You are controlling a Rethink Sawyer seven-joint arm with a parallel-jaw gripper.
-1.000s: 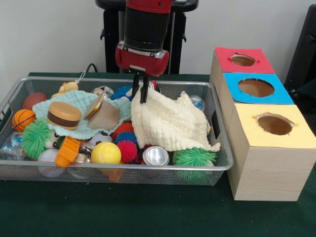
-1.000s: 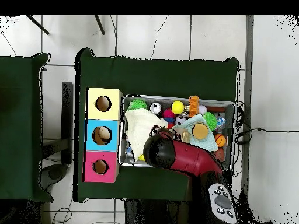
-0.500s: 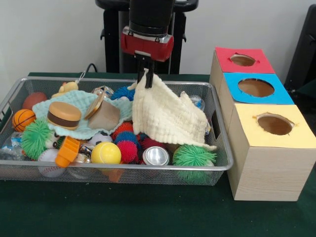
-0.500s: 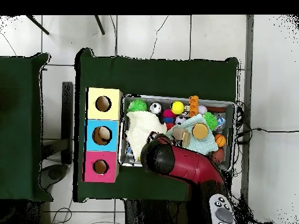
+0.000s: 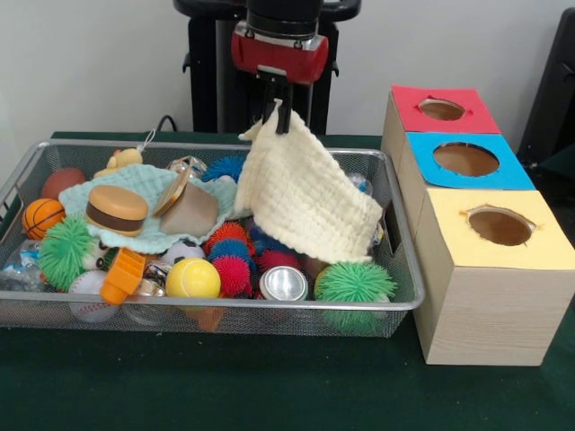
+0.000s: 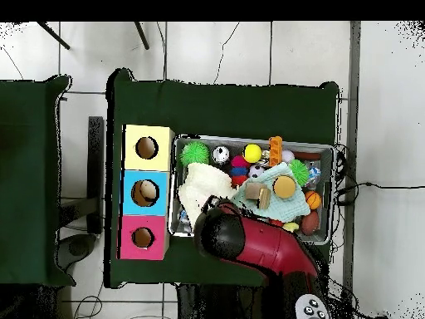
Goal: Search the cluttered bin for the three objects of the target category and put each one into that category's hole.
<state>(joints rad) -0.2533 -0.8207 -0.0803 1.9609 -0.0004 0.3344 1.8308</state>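
Note:
The wire mesh bin sits on the green table, full of toys; it also shows in the overhead view. My gripper is shut on a corner of a cream cloth and holds it up above the bin's back rim. The cloth hangs down to the right, its lower edge still in the bin. In the overhead view the arm hides the gripper; the cream cloth shows at the bin's left end. Three wooden boxes stand beside the bin, with a red hole, a blue hole and a yellow hole.
In the bin lie a toy burger on a mint cloth, a tan cup, green spiky balls, red and blue spiky balls, a yellow ball, a silver can, a basketball.
My gripper has risen and moved slightly toward the picture's right with the cream cloth, lifting it off the toys. The spiky balls under it now show.

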